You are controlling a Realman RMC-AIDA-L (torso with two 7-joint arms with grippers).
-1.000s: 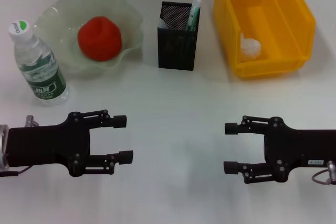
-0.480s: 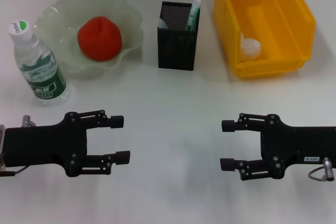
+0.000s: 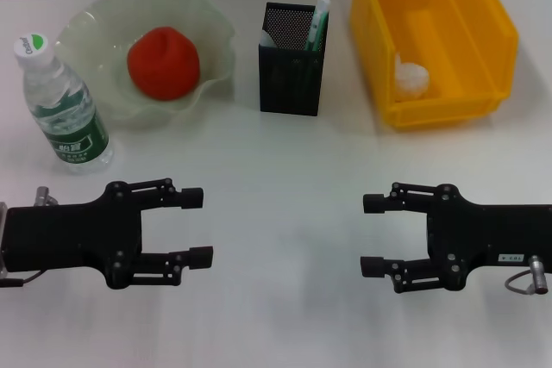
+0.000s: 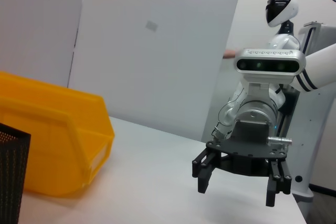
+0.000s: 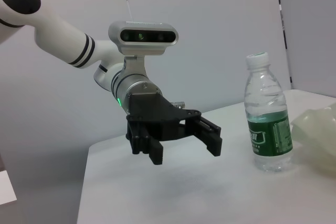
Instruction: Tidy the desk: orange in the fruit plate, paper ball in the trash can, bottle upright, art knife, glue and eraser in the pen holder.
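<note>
The orange (image 3: 164,61) lies in the pale green fruit plate (image 3: 93,28) at the back left. A clear bottle (image 3: 62,108) with a green label stands upright just left of the plate, also seen as the bottle (image 5: 266,135). The black mesh pen holder (image 3: 291,59) holds a green-and-white stick and a white item. A white paper ball (image 3: 412,76) rests inside the yellow bin (image 3: 483,40). My left gripper (image 3: 197,227) hovers open at the near left, my right gripper (image 3: 373,234) open at the near right, both holding nothing.
The yellow bin (image 4: 58,140) and pen holder (image 4: 11,179) stand along the back of the white desk (image 3: 285,170). A grey wall runs behind the desk.
Both grippers have stayed open. The right one has shifted a little toward the centre. Nothing on the desk has moved.
</note>
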